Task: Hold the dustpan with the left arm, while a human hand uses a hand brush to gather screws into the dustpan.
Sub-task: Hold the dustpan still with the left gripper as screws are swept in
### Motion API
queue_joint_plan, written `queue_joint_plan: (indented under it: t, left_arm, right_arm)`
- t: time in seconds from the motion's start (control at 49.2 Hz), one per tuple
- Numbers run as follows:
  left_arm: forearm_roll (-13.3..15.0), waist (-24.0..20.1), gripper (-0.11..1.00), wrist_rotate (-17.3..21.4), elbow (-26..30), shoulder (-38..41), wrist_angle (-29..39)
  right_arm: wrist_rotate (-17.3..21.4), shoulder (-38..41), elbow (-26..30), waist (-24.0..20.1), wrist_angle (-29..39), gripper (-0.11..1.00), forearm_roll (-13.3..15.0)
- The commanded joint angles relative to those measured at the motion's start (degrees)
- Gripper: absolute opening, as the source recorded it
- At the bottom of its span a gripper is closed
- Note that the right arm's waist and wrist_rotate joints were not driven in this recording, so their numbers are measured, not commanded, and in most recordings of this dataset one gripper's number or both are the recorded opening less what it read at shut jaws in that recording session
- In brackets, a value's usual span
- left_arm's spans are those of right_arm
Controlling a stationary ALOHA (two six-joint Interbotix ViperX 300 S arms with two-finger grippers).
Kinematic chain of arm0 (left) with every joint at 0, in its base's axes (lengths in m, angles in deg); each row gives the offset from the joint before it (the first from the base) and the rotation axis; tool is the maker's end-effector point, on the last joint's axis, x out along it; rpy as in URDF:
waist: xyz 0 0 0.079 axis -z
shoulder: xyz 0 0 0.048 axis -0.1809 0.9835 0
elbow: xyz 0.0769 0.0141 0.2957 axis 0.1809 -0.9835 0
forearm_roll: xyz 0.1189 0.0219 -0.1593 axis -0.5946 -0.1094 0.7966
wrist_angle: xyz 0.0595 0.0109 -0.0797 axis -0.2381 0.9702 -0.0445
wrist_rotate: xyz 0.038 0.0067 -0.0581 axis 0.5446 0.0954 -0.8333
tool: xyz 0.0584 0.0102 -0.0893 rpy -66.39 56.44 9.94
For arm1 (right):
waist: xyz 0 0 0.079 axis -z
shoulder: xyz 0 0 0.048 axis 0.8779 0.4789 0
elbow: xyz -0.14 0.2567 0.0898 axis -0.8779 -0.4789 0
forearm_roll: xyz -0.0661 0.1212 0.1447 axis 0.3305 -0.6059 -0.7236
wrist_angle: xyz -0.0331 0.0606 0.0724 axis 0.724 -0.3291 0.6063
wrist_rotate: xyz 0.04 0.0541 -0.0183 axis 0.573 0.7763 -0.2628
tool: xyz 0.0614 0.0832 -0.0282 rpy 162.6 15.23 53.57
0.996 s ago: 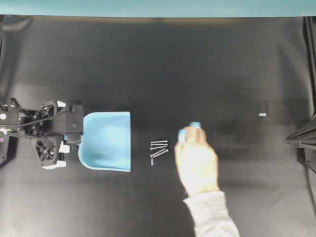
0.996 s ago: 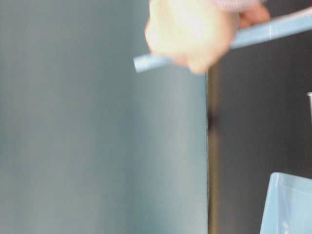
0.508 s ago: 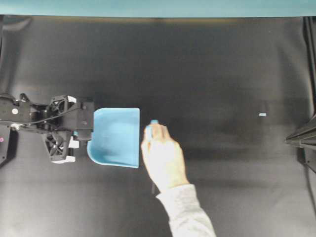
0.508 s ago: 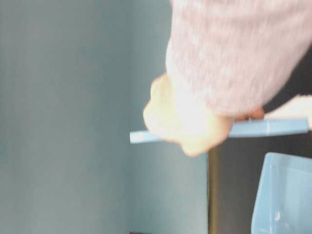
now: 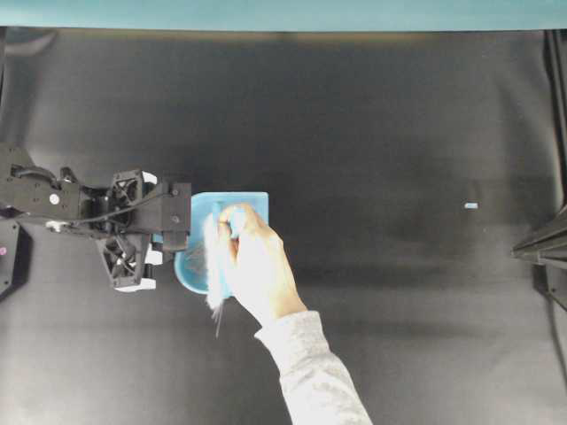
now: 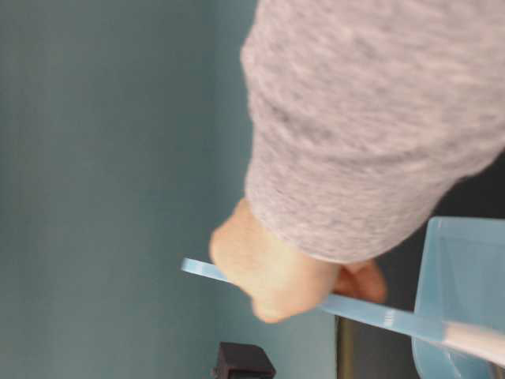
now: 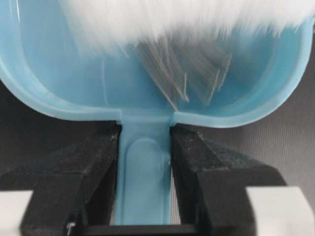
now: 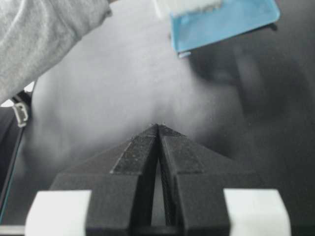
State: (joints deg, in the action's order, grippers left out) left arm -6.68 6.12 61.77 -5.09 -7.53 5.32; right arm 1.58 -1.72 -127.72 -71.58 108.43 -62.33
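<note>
dustpan [image 5: 252,202], human hand [image 5: 257,266] covering it, blue scraps [image 5: 470,205]

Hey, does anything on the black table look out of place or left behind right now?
Only two tiny blue scraps: one by the dustpan's front corner, one lying alone far right, away from the dustpan where the hand brush is sweeping. Nothing looks spilled or damaged.
</note>
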Motion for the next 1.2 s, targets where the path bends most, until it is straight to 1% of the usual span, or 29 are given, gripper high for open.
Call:
queue_joint_plan:
  t: [0.0,0.224,0.488,0.589,0.975,1.179]
  left_arm:
    - [-0.18,-0.53,0.3,-0.62,-0.79,-0.35,-5.63]
    - [-0.18,-1.23,0.3,-0.88,-4.57,-1.49,-12.83]
    - [-0.18,-1.32,0.3,-1.05,-11.07,-4.92,-29.79]
    - [-0.18,-1.41,0.3,-1.23,-12.48,-5.98,-33.75]
    - [-0.18,-1.41,0.3,-2.72,-13.01,-10.37,-33.84]
    - [-0.09,-1.41,0.3,-2.72,-12.66,-11.95,-29.53]
  right_arm:
    - [0.0,0.26,0.62,0.0,-0.26,0.0,-0.18]
    - [0.09,0.26,0.62,0.0,-0.26,0.0,-0.18]
    - [0.0,0.26,0.62,0.0,-0.26,0.0,-0.18]
    - [0.09,0.26,0.62,0.0,-0.26,0.0,-0.18]
    - [0.09,0.26,0.62,0.0,-0.26,0.0,-0.18]
    - [0.09,0.26,0.53,0.0,-0.26,0.0,-0.18]
